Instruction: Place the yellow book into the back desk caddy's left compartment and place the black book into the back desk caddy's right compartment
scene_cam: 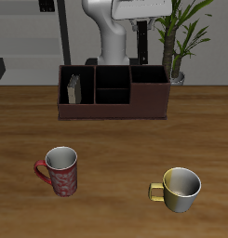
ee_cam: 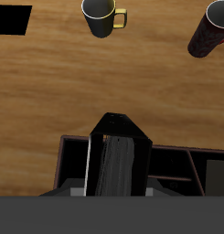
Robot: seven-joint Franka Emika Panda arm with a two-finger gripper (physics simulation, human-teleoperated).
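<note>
Yellow book (scene_cam: 74,89) stands upright in the back desk caddy (scene_cam: 113,111)'s left compartment (scene_cam: 78,90), that half done; black book (ee_cam: 118,164), apparently clamped between the closed gripper jaws, hangs over the right compartment (scene_cam: 149,91), not yet released.

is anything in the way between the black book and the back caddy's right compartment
Nothing visible. The black book hangs above the right compartment, whose interior looks empty. The yellow book stands at the other end of the back desk caddy.
</note>
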